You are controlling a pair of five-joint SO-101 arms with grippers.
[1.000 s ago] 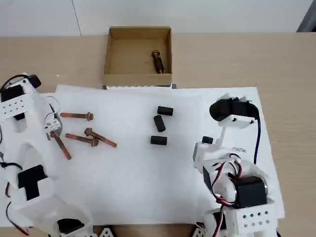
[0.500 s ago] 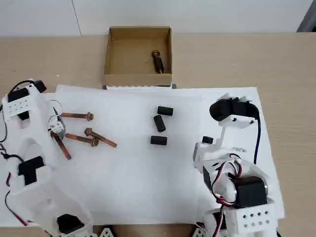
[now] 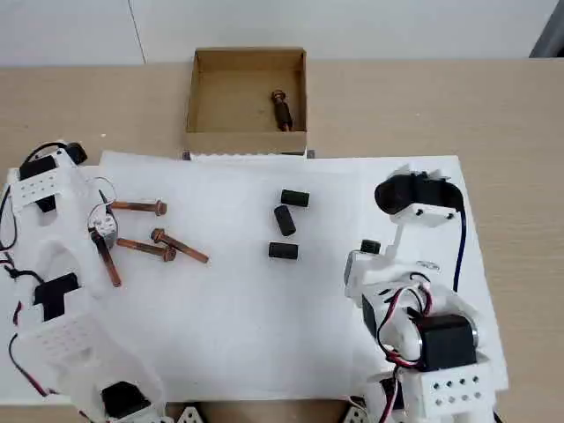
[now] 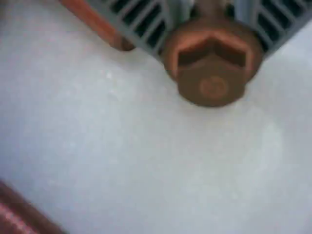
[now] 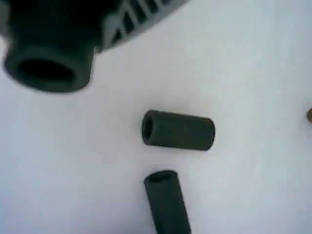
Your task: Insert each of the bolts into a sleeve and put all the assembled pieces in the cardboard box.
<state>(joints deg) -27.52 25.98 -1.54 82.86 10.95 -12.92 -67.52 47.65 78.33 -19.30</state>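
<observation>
My left gripper (image 3: 100,231) is at the left of the white sheet, shut on a copper bolt (image 3: 109,263) whose hex head (image 4: 212,68) sits between the ribbed fingers (image 4: 131,22). Three more bolts (image 3: 137,207) (image 3: 145,248) (image 3: 182,248) lie just right of it. My right gripper (image 3: 370,249) is at the right, shut on a black sleeve (image 5: 48,66) with its bore facing out. Three loose sleeves (image 3: 294,198) (image 3: 284,219) (image 3: 283,251) lie mid-sheet; two of these sleeves (image 5: 178,130) (image 5: 168,202) lie below the held one. The cardboard box (image 3: 201,97) at the back holds one assembled piece (image 3: 281,109).
The white sheet (image 3: 264,326) covers the near table, and its front half is bare. Bare wooden tabletop (image 3: 441,106) runs behind and to both sides of the box. Both arm bases stand at the front corners.
My left arm has shifted a little to the right, and the held bolt has turned steeper. The right arm has barely moved.
</observation>
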